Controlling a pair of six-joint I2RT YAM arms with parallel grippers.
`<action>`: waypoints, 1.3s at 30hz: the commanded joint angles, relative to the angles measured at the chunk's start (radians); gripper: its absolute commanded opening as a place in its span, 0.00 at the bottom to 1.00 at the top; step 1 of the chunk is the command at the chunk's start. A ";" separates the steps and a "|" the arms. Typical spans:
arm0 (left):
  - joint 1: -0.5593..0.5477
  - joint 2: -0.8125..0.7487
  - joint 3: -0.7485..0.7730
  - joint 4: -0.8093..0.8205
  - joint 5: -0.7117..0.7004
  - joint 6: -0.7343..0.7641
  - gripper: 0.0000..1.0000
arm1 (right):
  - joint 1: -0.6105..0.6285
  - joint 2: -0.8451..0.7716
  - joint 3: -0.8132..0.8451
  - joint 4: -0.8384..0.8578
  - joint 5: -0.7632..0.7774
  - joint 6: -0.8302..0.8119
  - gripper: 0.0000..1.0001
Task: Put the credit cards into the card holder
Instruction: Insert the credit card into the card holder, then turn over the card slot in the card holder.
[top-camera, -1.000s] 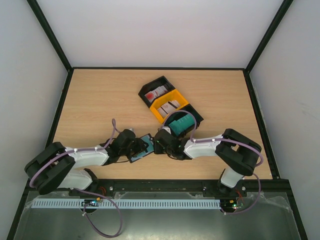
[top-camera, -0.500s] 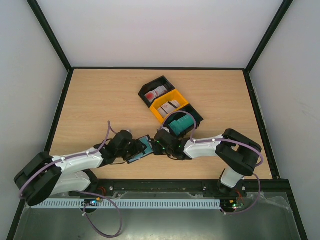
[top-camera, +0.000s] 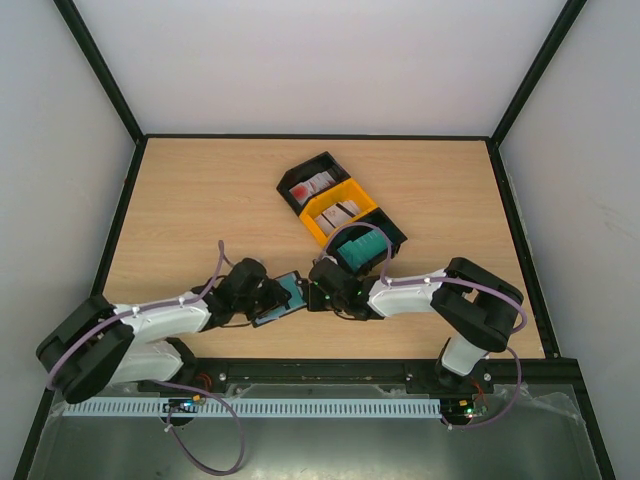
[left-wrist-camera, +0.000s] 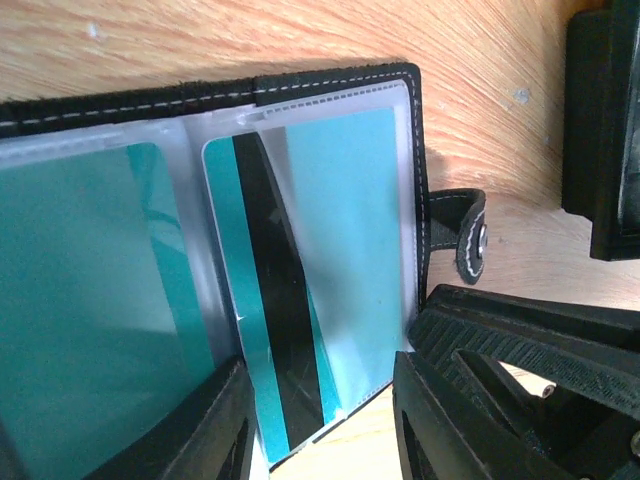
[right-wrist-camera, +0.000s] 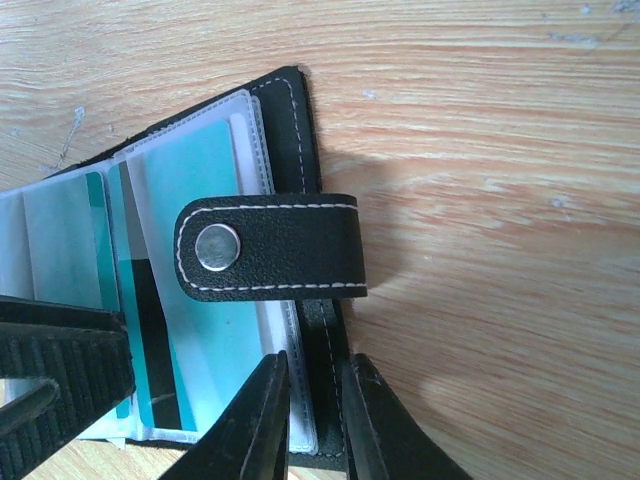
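The black card holder (top-camera: 287, 296) lies open on the table between both grippers. Its clear sleeves hold teal credit cards. One teal card with a black stripe (left-wrist-camera: 270, 300) juts out of its sleeve at the near edge. My left gripper (left-wrist-camera: 320, 420) is open, its fingers either side of that card's end. My right gripper (right-wrist-camera: 318, 410) is shut on the holder's stitched black cover edge (right-wrist-camera: 290, 130), just below the snap strap (right-wrist-camera: 270, 247). More teal cards (top-camera: 364, 247) lie in a black tray.
Three joined trays sit behind the holder: a black one (top-camera: 300, 175) with red-blotched white cards, a yellow one (top-camera: 318, 228) with pale cards, and a black one (top-camera: 396, 236). The right gripper's fingers (left-wrist-camera: 540, 350) crowd the left wrist view.
The left arm has shifted, bringing its gripper slightly left. The right gripper has kept its hold and barely moved.
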 joint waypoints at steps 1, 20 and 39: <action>0.010 0.048 0.009 0.022 0.028 0.020 0.40 | 0.004 0.016 -0.019 -0.032 -0.032 -0.008 0.16; 0.012 0.001 0.088 -0.043 0.010 0.181 0.45 | 0.006 -0.108 -0.008 -0.135 0.134 -0.007 0.25; 0.179 -0.234 0.041 -0.457 -0.075 0.148 0.63 | 0.110 -0.022 0.165 -0.194 0.088 -0.117 0.36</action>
